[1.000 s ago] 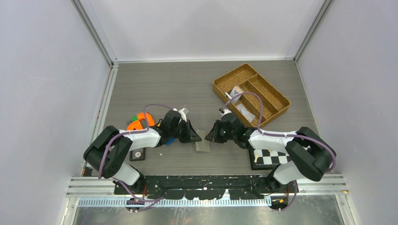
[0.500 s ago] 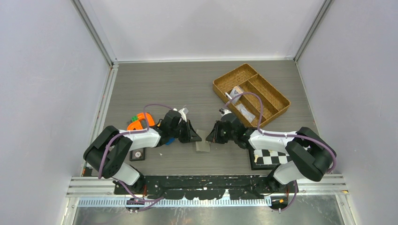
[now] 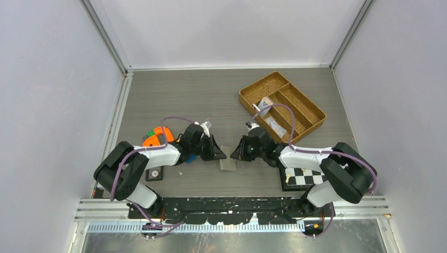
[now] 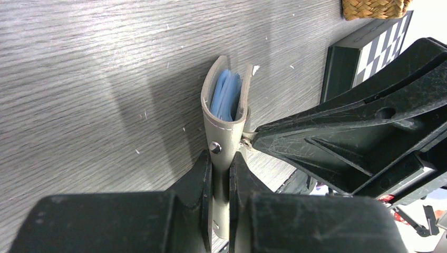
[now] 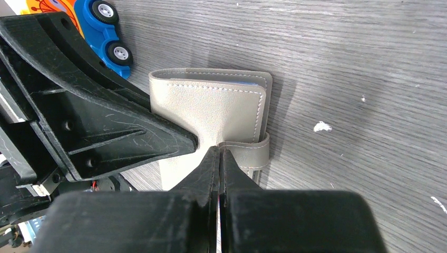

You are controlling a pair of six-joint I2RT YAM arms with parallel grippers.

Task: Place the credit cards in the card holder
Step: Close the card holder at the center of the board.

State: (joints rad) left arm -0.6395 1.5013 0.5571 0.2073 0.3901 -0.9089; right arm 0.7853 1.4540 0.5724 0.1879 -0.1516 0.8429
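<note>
My left gripper (image 4: 220,164) is pinching one edge of the card holder (image 5: 211,108), with the grey cover caught between my fingers just behind the snap stud (image 4: 214,147). My right gripper (image 5: 219,153) comes at it from the other side, fingers pressed tight together and the tip at the free end of the snap tab (image 5: 249,153). I cannot tell whether it nips the strap or only leans on it. The holder sits near the middle of the table's (image 3: 200,95) near edge, between my two wrists, folded with its covers gaping a little so the light blue leaves (image 4: 225,95) show inside. I judge it light and limp: soft leather-like covers that will bend and sag from one corner, and a smooth face that may slide out of a shallow pinch. It is better held deep on the cover near the stud while the other hand works the tab or spreads the covers. I cannot pick out the credit cards, nor say whether any lie among the blue leaves. I expect them to be thin, stiff and slick. A blue toy car (image 5: 108,31) sits close behind my left gripper, a chequered board (image 3: 305,178) lies under my right forearm, a black tile with a dial (image 3: 154,174) is toward the near left corner, and a wicker basket (image 3: 311,113) stands toward the far right. The real crowding is my own two grippers nose to nose.
</note>
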